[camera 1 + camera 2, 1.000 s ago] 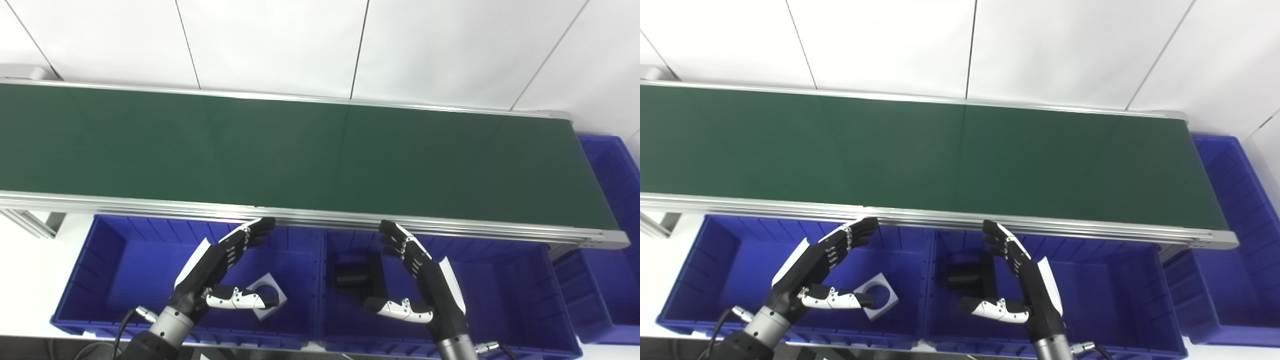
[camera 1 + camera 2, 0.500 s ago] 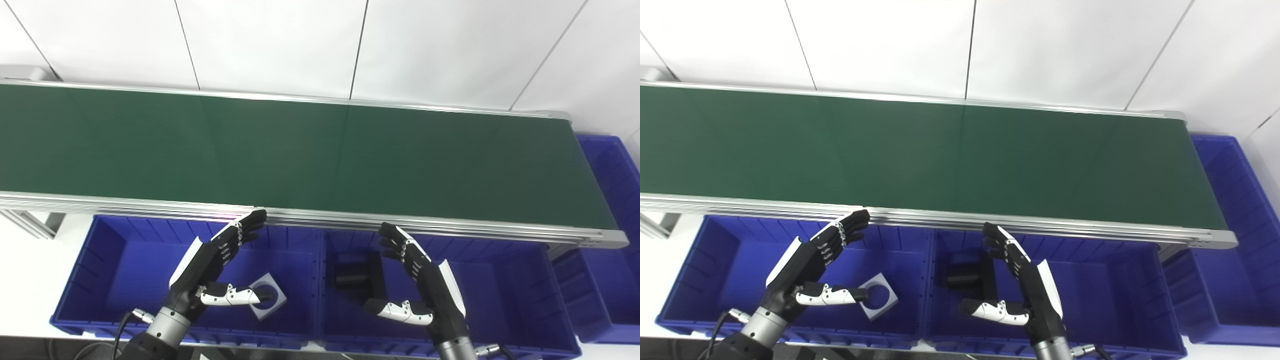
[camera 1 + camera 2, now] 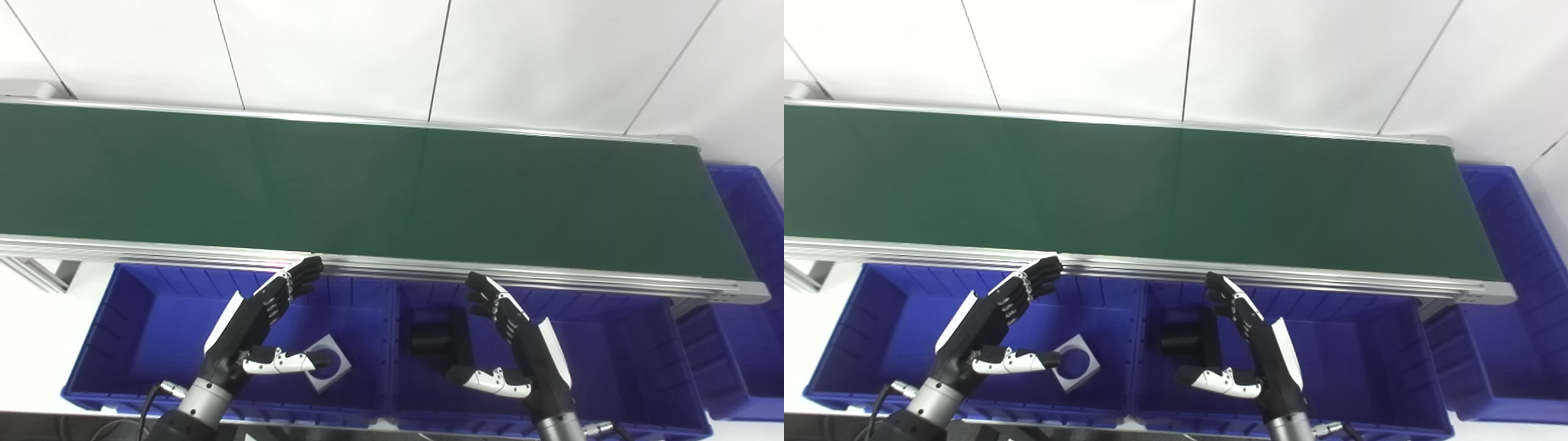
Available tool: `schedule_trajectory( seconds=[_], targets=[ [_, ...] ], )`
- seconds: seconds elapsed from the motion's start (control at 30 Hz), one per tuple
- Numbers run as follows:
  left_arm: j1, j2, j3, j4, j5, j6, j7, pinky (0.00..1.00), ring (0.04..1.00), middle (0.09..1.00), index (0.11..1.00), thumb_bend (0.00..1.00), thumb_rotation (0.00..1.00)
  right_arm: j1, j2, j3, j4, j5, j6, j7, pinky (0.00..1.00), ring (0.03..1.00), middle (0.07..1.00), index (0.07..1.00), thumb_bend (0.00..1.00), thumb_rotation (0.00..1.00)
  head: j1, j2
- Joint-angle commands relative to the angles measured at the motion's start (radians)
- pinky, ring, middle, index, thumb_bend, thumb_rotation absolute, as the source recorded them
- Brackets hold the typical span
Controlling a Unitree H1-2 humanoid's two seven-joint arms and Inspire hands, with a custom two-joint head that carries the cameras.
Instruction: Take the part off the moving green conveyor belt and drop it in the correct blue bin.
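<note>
The green conveyor belt point(image 3: 380, 184) runs across the view and carries no part. My left hand point(image 3: 257, 327) is open and empty above the left blue bin point(image 3: 153, 318). A white square part with a round hole point(image 3: 331, 367) lies in that bin, just right of the thumb. My right hand point(image 3: 520, 349) is open and empty above the middle blue bin point(image 3: 618, 343). A black part point(image 3: 438, 337) lies in that bin, left of the hand.
The belt's aluminium front rail point(image 3: 429, 269) runs just beyond my fingertips. A third blue bin point(image 3: 744, 343) stands at the belt's right end. White wall panels rise behind the belt.
My left hand has drawn back a little to the left. The right hand has barely moved. The belt stays bare.
</note>
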Motion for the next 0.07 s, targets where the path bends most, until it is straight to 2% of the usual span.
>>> schedule_trajectory(
  seconds=[0.0, 0.03],
  targets=[
    [-0.015, 0.005, 0.004, -0.009, -0.011, -0.05, 0.001, 0.88, 0.889, 0.884, 0.877, 0.84, 0.12, -0.002, 0.007, -0.004, -0.025, 0.003, -0.019, -0.006, 0.8, 0.844, 0.87, 0.873, 1.0, 0.42, 0.001, -0.001],
    [-0.015, 0.005, 0.003, -0.008, -0.011, -0.051, 0.002, 0.88, 0.89, 0.884, 0.876, 0.84, 0.13, -0.002, 0.007, -0.004, -0.024, 0.002, -0.02, -0.006, 0.8, 0.844, 0.871, 0.874, 1.0, 0.43, 0.001, -0.001]
  ],
)
